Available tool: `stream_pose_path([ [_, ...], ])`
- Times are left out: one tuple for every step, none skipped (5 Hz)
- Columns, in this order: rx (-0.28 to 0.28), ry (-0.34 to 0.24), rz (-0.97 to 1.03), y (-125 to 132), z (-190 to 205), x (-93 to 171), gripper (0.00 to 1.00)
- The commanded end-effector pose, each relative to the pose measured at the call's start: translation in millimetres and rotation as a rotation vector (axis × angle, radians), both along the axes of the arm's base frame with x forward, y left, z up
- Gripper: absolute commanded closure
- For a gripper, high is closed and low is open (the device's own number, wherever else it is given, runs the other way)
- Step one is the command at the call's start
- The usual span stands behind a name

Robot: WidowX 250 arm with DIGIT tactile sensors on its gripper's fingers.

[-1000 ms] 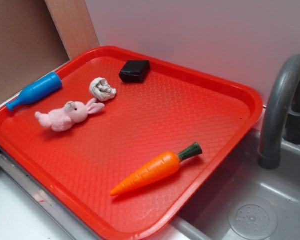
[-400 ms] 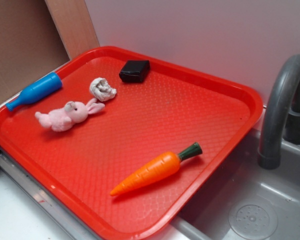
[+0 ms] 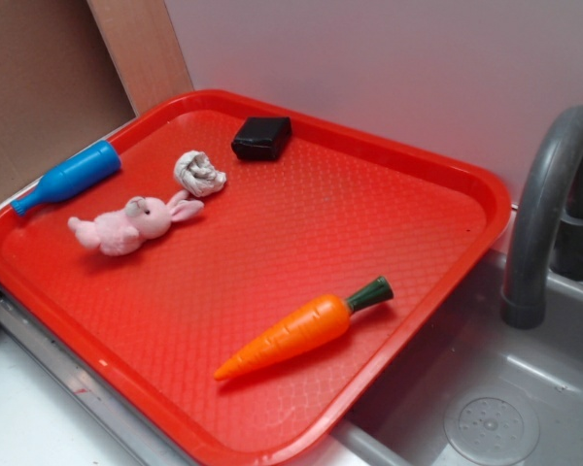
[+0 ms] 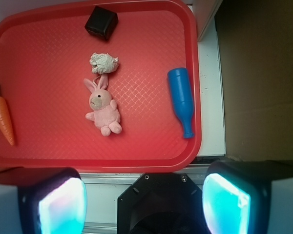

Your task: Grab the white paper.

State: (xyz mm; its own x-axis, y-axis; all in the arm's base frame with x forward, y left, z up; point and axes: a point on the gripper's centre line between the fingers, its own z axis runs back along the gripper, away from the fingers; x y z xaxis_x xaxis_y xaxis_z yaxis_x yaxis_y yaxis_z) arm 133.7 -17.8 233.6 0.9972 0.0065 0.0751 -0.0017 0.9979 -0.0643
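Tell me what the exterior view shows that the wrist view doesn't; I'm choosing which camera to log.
Only the exterior view shows the grey faucet and the sink basin beside the tray. Only the wrist view shows the pincer, its two fingers wide apart at the bottom edge, short of the tray. Both show the red tray holding the white paper, the pink bunny, the black block, the blue bottle and the carrot.

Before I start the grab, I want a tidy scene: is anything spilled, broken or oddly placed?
Nothing spilled or broken. The white paper is crumpled, right by the pink bunny's ears. The blue bottle lies on its side against the tray rim.
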Motion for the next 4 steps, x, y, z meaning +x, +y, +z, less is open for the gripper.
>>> stream_pose_path([
  [-0.023,0.017,0.068,-14.1,-34.2,47.2,0.0],
  [-0.057,0.067,0.047,-40.8,-55.7,60.4,0.0],
  [-0.087,0.127,0.02,-71.5,-68.3,55.1,0.0],
  [-0.067,0.166,0.026,-83.6,-86.3,67.7,0.0],
])
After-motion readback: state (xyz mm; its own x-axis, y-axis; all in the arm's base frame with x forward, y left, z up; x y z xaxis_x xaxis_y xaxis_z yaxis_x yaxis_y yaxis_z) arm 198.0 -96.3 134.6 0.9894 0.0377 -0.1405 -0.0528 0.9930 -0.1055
